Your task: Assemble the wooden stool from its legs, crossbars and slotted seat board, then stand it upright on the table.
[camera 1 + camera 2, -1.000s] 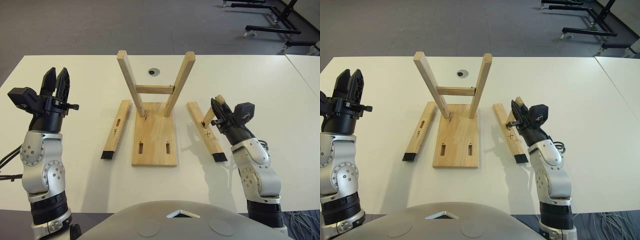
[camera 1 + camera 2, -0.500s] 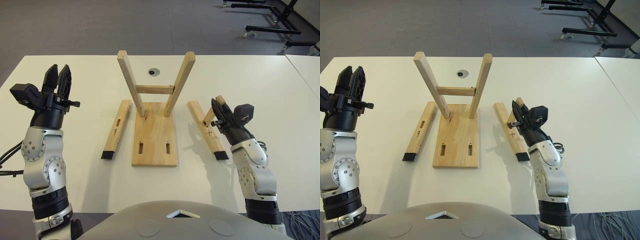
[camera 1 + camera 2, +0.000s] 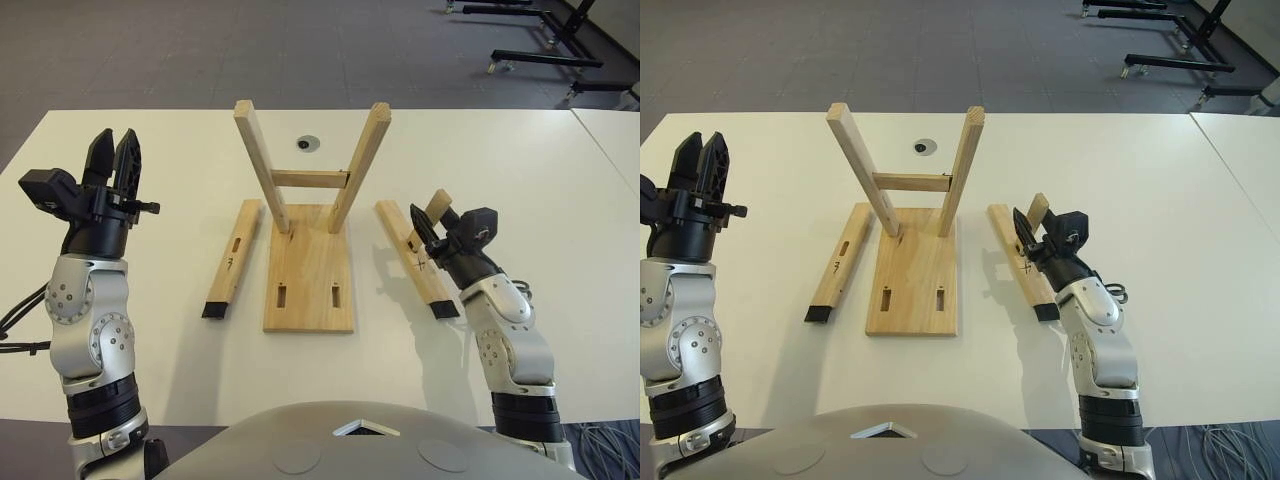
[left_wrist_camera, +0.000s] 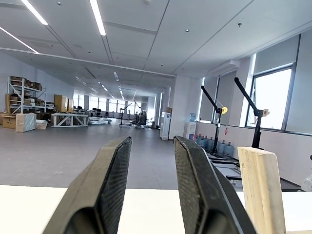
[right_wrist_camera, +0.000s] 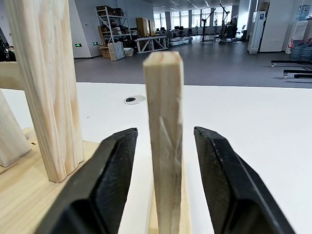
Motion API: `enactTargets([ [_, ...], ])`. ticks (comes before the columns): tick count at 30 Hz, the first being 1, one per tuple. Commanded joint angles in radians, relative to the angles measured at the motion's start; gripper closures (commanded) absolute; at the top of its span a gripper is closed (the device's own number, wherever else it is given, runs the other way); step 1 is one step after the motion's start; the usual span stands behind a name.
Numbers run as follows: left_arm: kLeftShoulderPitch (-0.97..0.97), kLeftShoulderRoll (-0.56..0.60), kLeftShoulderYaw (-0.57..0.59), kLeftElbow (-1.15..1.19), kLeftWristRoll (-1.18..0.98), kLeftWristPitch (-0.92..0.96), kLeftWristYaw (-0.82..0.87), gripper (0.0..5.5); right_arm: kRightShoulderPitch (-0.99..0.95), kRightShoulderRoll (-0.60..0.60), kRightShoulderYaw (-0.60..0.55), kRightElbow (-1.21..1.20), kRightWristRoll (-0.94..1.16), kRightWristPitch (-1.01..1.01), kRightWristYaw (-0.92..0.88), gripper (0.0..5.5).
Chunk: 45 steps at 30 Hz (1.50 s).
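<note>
**Stool half built, second leg pair waiting**

The seat board (image 3: 308,285) lies flat on the desk (image 3: 150,340). Two legs (image 3: 262,165) joined by a crossbar (image 3: 310,180) stand at its far end. I judge about half is left: two loose legs (image 3: 232,257) lie beside the board, and its near slots (image 3: 282,295) hold nothing. My right end effector (image 5: 165,134) is spread around the second crossbar (image 3: 433,212), with gaps on both sides. My left end effector (image 3: 113,145) hovers slightly spread, carrying nothing.

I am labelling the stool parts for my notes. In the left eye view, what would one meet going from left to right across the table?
left gripper → left lying leg → slotted seat board → right lying leg
</note>
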Motion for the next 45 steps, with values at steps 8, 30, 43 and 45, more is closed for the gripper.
enactTargets([
  [8, 0.017, 0.002, 0.013, 0.004, 0.001, -0.03, -0.003, 3.95, -0.307, -0.067, -0.101, -0.147, 0.195, 0.195, -0.022, 2.58],
  [30, 0.086, -0.037, 0.01, 0.001, -0.03, -0.026, -0.014, 3.95, -0.266, -0.131, 0.06, -0.04, 0.047, 0.553, -0.116, 2.58],
  [43, 0.116, -0.054, 0.014, -0.046, -0.024, -0.039, 0.026, 3.95, -0.577, -0.064, -0.348, 0.227, 0.186, 0.214, -0.187, 2.58],
  [45, 0.165, -0.08, 0.015, -0.078, -0.015, -0.054, 0.042, 3.95, -0.53, -0.112, -0.341, 0.292, 0.158, 0.217, -0.14, 2.58],
])
